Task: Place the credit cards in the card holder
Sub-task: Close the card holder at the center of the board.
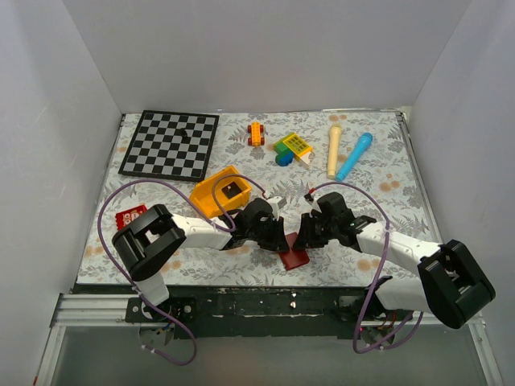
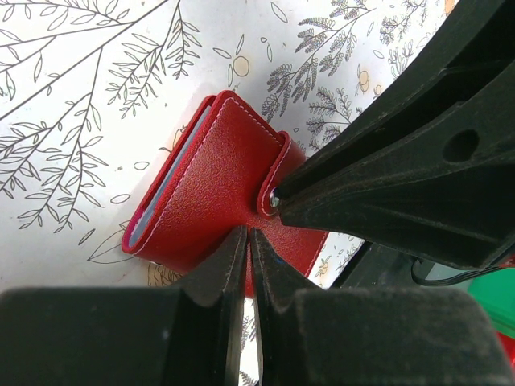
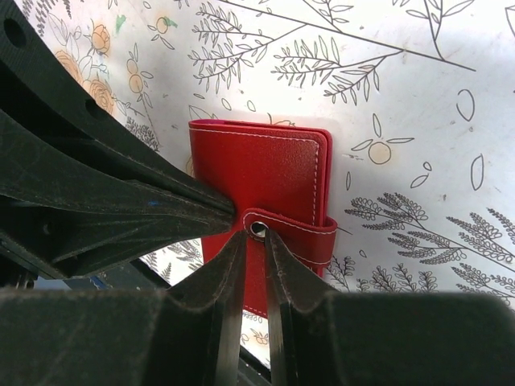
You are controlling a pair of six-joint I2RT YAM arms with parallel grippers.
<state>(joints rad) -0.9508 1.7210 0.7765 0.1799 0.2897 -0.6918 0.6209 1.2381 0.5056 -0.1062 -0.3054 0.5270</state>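
One folded card holder [image 3: 265,177], left gripper [image 2: 248,233] at edge, right gripper [image 3: 256,235] at snap [image 3: 258,228]

We show the card holder [image 3: 265,173], a red stitched folding case lying closed and flat on the floral table cover [image 3: 402,96], snap tab [image 3: 302,227] wrapped across its edge.

Left arm [image 1: 197,229] and right arm [image 1: 398,245] reach inward, wrists angled down, tips meeting.
The left claw [image 2: 248,235] has its fingers pressed almost together; the right claw [image 3: 256,235] shows a narrow gap, possibly a pinch, though that is unclear.
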